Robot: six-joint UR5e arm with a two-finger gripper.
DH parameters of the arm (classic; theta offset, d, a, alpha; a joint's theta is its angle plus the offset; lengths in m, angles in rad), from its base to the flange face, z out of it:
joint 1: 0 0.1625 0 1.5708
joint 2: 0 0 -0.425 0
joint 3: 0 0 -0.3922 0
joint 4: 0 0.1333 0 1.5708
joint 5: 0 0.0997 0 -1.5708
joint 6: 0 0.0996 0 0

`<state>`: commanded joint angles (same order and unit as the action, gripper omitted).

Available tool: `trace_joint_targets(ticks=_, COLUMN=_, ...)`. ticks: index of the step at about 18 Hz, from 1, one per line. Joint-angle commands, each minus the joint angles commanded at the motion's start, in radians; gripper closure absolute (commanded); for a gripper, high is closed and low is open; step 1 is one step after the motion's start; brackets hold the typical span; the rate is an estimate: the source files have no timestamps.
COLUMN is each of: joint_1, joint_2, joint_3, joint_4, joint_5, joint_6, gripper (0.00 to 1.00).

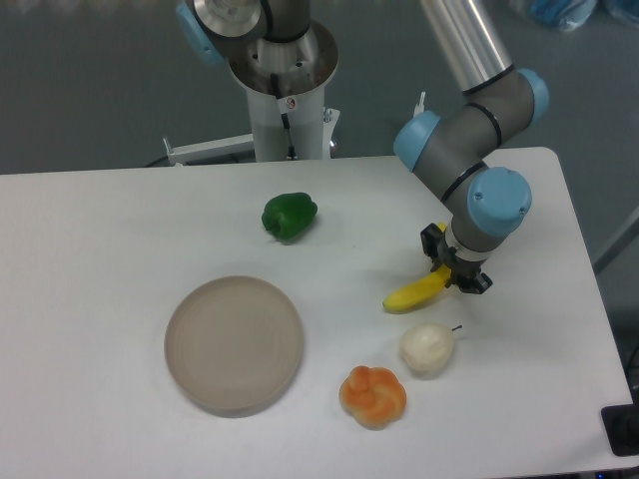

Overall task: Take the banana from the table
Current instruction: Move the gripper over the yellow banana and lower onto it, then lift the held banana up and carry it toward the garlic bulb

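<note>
The yellow banana (414, 293) lies on the white table (100, 239) right of centre, its left end free and its right end between my gripper's black fingers. My gripper (454, 269) points down at the table and its fingers (475, 283) close around the banana's right end. The banana looks to rest on or just at the tabletop; I cannot tell whether it is lifted.
A cream-white round fruit with a stem (427, 348) sits just below the banana. An orange pumpkin-shaped item (372, 396) is beside it. A green pepper (290, 216) lies further back. A round beige plate (234, 345) sits at front left. The arm's base (283, 80) stands behind the table.
</note>
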<state>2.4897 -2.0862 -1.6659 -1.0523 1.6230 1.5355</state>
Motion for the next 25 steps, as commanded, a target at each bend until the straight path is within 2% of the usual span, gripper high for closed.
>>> trace_joint_targets(ticks=2, joint_1=0.008, joint_2=0.009, joint_3=0.012, joint_4=-0.002, joint_5=0.000, joint_6=0.006, gripper=0.75)
trace_joint_targets(ticks=5, joint_1=0.026, joint_2=0.021, joint_3=0.092, joint_4=-0.041, joint_5=0.008, joint_6=0.018, gripper=0.75)
trace_joint_targets(ticks=10, joint_1=0.032, joint_2=0.005, joint_3=0.265, joint_4=-0.231, joint_5=0.002, joint_6=0.018, gripper=0.75)
trace_joint_targets(ticks=13, joint_1=0.040, joint_2=-0.027, joint_3=0.374, joint_4=-0.284, joint_5=-0.018, joint_6=0.017, gripper=0.77)
trace_joint_targets(ticks=15, joint_1=0.041, joint_2=-0.049, joint_3=0.423, joint_4=-0.291, joint_5=-0.035, joint_6=0.017, gripper=0.81)
trace_joint_targets(ticks=16, joint_1=0.043, joint_2=-0.067, joint_3=0.451, joint_4=-0.290, joint_5=-0.055, joint_6=0.015, gripper=0.87)
trace_joint_targets(ticks=19, joint_1=0.043, joint_2=-0.100, joint_3=0.498, joint_4=-0.290, joint_5=-0.095, joint_6=0.003, gripper=0.86)
trace_joint_targets(ticks=25, joint_1=0.031, joint_2=-0.123, joint_3=0.517, joint_4=-0.284, joint_5=-0.095, joint_6=0.017, gripper=0.85)
